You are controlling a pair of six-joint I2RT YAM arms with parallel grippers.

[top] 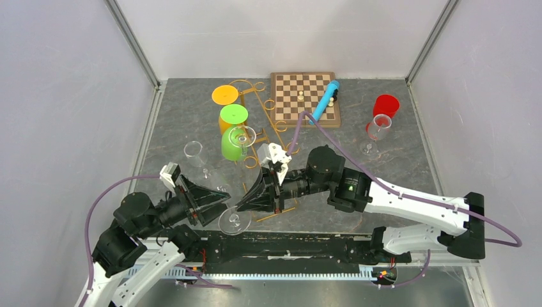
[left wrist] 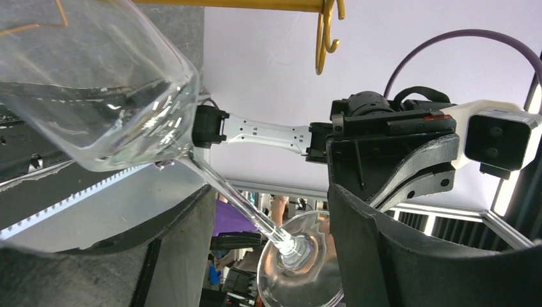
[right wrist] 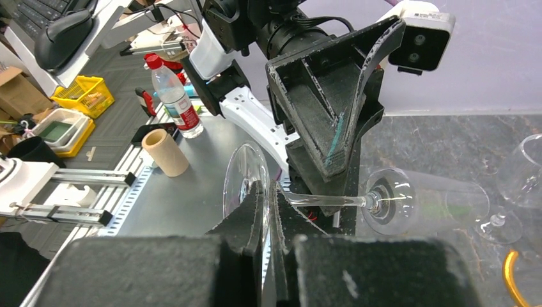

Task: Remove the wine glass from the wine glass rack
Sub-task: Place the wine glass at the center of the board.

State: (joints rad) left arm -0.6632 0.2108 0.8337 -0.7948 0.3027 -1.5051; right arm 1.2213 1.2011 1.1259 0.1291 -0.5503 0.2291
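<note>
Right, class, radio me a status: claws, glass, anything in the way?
Right claw shut on glass, low on the stem. Left claw open, straddling the stem. Glass sideways, left of rack; hook near its bowl.

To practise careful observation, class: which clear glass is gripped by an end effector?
The flute held sideways: the right end effector pinches its stem; other clear glasses are ungripped.

A wooden chessboard (top: pixel 287 109) lies at the far side of the table (top: pixel 409 153), with a blue tube (top: pixel 326 101) slanting across its right edge (a pale chess piece (top: pixel 300 96) stands near the middle). To its right, a red cup (top: pixel 386 105) sits just behind an upright clear flute (top: pixel 377 131). Off the table, a water bottle (right wrist: pixel 174 96) stands near a cardboard tube (right wrist: pixel 165 152).
</note>
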